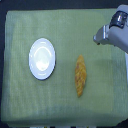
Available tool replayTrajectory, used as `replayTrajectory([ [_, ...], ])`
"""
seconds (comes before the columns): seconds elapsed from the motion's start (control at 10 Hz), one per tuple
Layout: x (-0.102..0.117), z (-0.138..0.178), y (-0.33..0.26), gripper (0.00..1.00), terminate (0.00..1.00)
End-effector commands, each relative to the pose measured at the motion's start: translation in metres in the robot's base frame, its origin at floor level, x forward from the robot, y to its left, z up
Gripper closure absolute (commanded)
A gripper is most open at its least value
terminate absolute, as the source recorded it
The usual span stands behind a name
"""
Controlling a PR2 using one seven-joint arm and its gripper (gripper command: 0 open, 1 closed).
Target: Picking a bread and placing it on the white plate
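While the bread (80, 75) lies on the green cloth (20, 105) toward its right edge, the white plate (42, 59) sits well apart, nearer the left. Gripper (99, 37) hangs over the far right corner, holding nothing; can't tell if its jaws are spread.

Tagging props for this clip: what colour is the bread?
Golden-orange, with a bumpy crust: the bread, clearest in the exterior view.

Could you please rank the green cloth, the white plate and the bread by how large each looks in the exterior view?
1. green cloth
2. white plate
3. bread, about as long as the plate is tall, but far narrower
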Motion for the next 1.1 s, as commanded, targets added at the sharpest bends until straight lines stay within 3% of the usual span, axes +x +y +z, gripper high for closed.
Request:
replayTrajectory([
  [0.0, -0.014, -0.022, 0.029, 0.0, 0.0],
  [0.5, -0.031, -0.062, 0.082, 0.0, 0.0],
  [1.0, -0.034, -0.125, 0.104, 0.0, 0.0],
])
